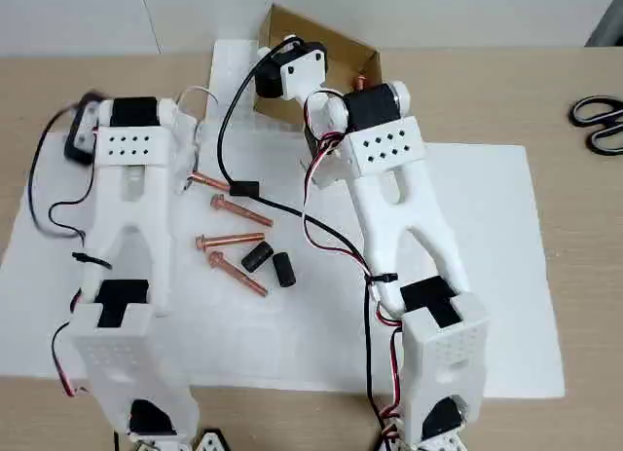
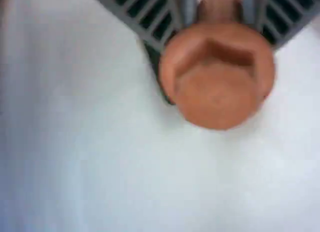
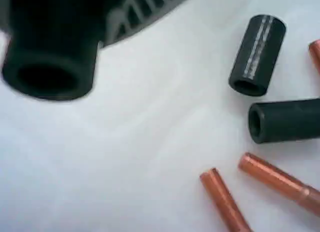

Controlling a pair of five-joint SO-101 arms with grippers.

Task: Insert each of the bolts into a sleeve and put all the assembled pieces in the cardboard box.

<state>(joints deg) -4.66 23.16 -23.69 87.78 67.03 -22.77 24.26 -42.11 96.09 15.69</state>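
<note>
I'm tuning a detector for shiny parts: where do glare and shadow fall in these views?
Right wrist view: a bright streak of glare runs along one loose sleeve; the bolts carry soft highlights; the held sleeve looks matte. Left wrist view: the held bolt head is evenly lit, one dark shadow above its round end face. High view: the arms cast faint, soft shadows on the white sheet.

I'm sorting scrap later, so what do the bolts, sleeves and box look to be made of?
Bolts: metal, likely copper or copper-plated, given the orange-pink sheen. Sleeves: matte black, probably rubber or plastic; one shows dull, streaky highlights. Box: plain brown cardboard, no gloss.
</note>
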